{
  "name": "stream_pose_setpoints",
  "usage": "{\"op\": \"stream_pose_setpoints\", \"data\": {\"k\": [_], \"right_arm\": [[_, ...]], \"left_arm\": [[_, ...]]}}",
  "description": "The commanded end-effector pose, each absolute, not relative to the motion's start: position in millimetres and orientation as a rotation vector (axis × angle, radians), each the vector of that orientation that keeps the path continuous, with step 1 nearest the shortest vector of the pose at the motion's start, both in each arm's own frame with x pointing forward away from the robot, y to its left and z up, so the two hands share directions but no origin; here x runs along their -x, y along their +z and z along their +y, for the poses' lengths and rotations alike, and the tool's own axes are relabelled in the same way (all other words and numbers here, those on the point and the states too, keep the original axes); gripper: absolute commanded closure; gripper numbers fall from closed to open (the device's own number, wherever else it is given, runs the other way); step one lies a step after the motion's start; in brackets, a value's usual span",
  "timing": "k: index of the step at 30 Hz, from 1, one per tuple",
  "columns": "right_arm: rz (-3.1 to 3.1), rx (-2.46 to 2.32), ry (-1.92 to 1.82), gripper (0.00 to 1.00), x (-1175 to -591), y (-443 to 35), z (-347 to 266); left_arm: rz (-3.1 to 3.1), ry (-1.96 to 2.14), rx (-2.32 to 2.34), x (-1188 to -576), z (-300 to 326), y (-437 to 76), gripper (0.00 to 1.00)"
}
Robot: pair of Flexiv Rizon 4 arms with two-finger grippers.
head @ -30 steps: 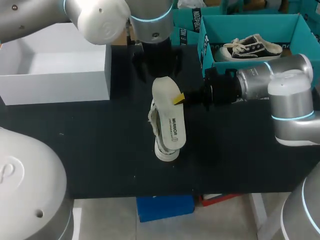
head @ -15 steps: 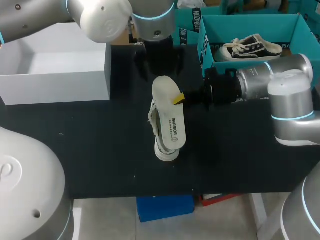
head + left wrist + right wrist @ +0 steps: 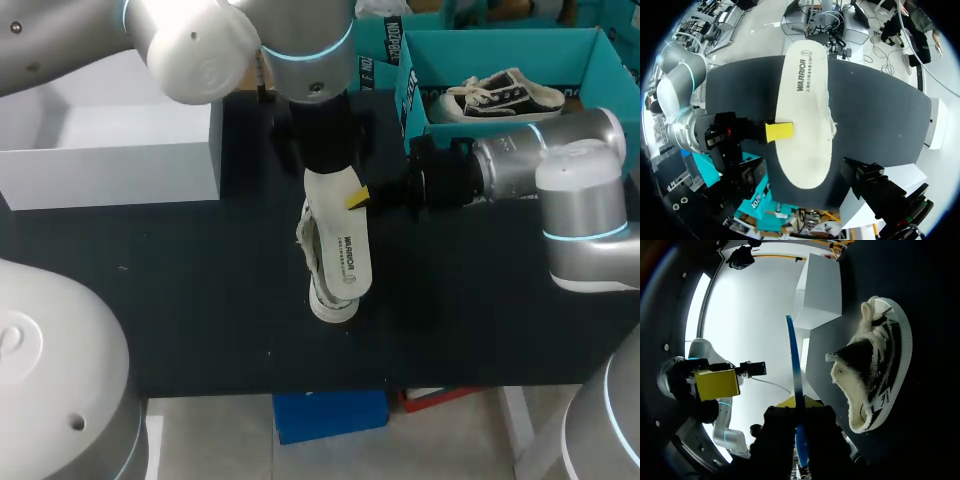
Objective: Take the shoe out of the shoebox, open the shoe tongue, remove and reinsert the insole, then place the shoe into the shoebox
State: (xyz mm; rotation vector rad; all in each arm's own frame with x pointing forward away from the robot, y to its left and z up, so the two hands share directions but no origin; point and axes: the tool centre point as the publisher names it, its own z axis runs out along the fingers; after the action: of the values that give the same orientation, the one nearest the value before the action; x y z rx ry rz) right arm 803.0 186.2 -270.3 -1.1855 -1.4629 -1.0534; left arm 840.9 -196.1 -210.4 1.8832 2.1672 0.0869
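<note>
Overhead, the right tool (image 3: 357,197) is clamped on the insole (image 3: 340,245) at its edge, the shoe (image 3: 311,240) lying on the bench (image 3: 200,280) just under it, the left tool (image 3: 322,150) above the insole's far end. From the left wrist, that tool's fingers (image 3: 872,182) stand apart, clear of the insole. From the right wrist, the shoe's mouth gapes beside the insole: removal looks done, and reinserting needs one end steered in.

- A white insole (image 3: 807,115) hangs lengthwise over the black table (image 3: 875,115).
- The right gripper (image 3: 782,132) sits at its side, one yellow fingertip (image 3: 779,132) flat on the insole's edge.
</note>
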Motion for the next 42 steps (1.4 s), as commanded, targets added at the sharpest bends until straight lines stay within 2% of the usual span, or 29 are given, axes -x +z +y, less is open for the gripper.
{"op": "stream_pose_setpoints", "data": {"k": [1,29,42], "right_arm": [[-1.463,1.187,-1.052,1.0,-803,-270,187],[-1.463,1.187,-1.052,1.0,-803,-270,187],[-1.463,1.187,-1.052,1.0,-803,-270,187]], "left_arm": [[2.141,0.083,-1.87,-821,-193,-207,0.0],[2.072,-0.008,-1.94,-710,-204,-227,0.0],[2.053,-0.004,-1.953,-703,-206,-230,0.0]]}}
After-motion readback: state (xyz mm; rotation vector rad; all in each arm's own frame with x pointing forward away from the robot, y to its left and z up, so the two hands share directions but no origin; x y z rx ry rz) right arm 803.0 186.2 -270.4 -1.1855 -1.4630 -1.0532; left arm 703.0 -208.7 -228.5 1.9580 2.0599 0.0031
